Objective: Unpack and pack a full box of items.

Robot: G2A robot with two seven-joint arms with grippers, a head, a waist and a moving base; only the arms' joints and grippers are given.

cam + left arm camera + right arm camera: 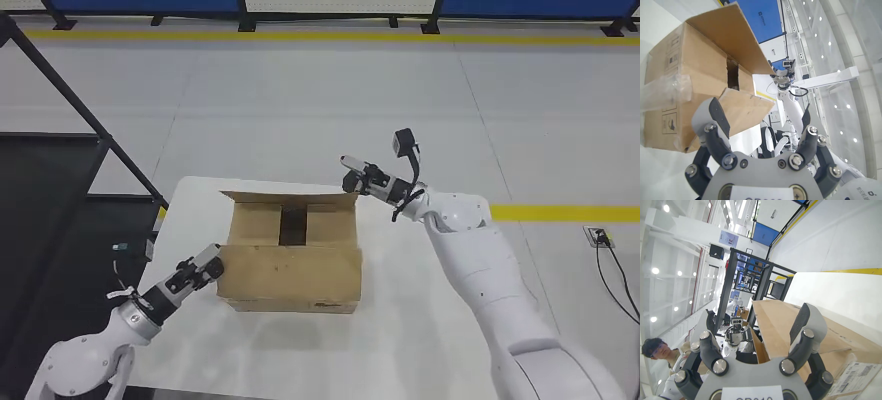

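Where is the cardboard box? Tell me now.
In the top view the cardboard box sits on the white table, flaps open, between the left gripper at its near-left corner and the right gripper at its far-right flap.

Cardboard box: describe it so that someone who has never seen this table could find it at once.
Start at the white table. On it sits the cardboard box, between the left tool and the right tool. It is the only brown thing there, its top flaps open on a dark gap.
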